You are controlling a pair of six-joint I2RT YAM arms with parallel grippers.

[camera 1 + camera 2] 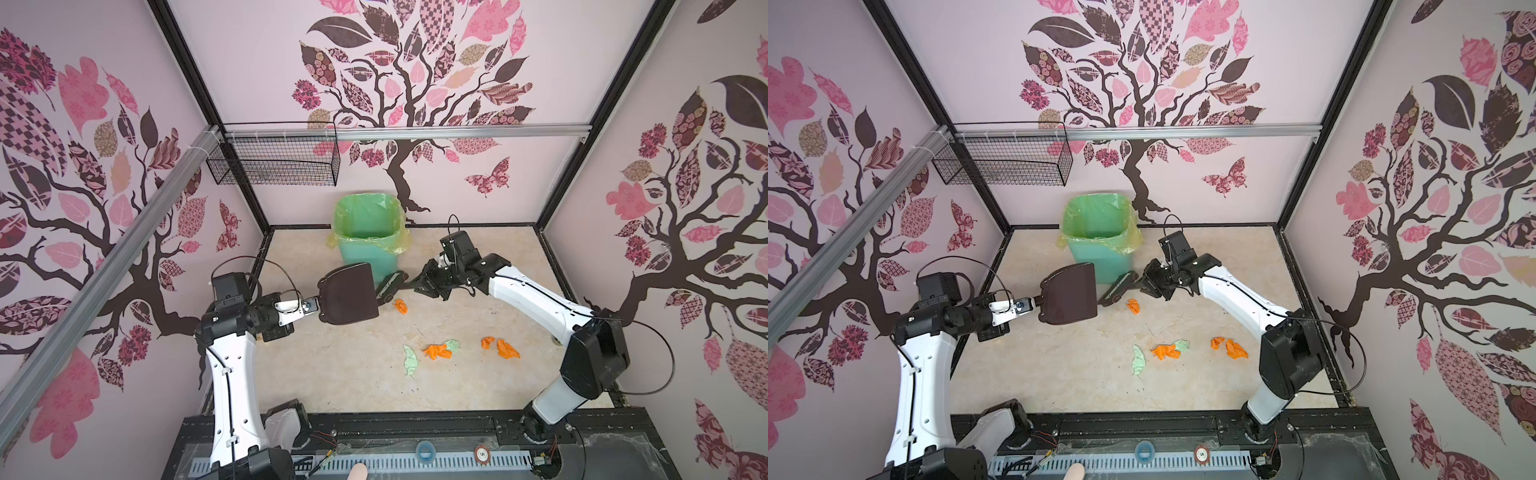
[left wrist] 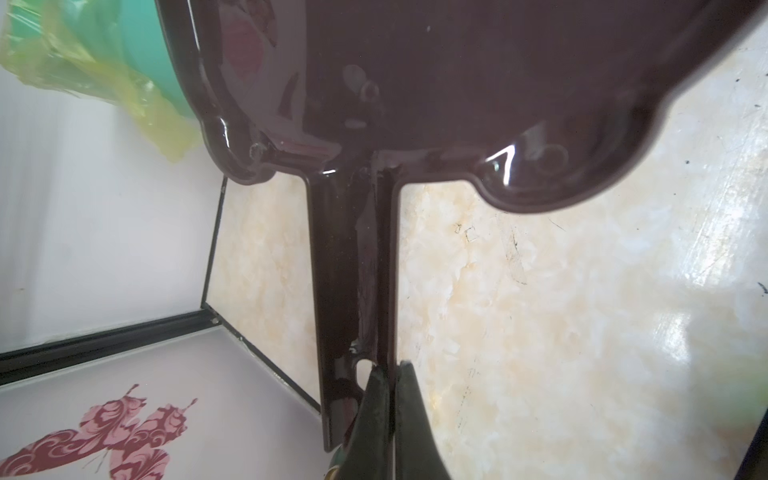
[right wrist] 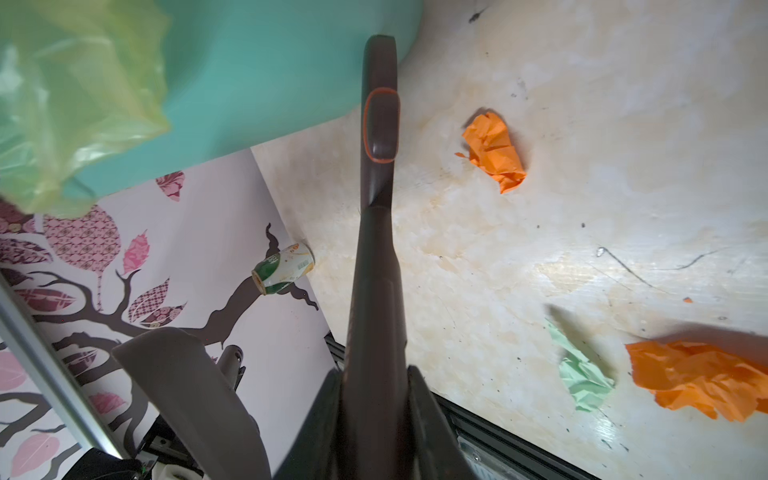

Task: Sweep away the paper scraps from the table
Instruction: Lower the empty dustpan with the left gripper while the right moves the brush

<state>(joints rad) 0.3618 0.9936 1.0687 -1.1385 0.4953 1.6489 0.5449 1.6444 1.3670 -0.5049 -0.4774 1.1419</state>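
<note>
Paper scraps (image 1: pixel 438 352) lie scattered on the tabletop (image 1: pixel 332 374); left jaws pinch the dustpan (image 1: pixel 349 295) by its handle, right jaws pinch the brush (image 1: pixel 390 285).

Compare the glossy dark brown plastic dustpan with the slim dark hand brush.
The dustpan is broad and flat; the brush is narrow and long. The left gripper holds the dustpan's handle; the right gripper the brush's. The brush carries an orange outline; the dustpan is plain. Both are dark, near the bin.
</note>
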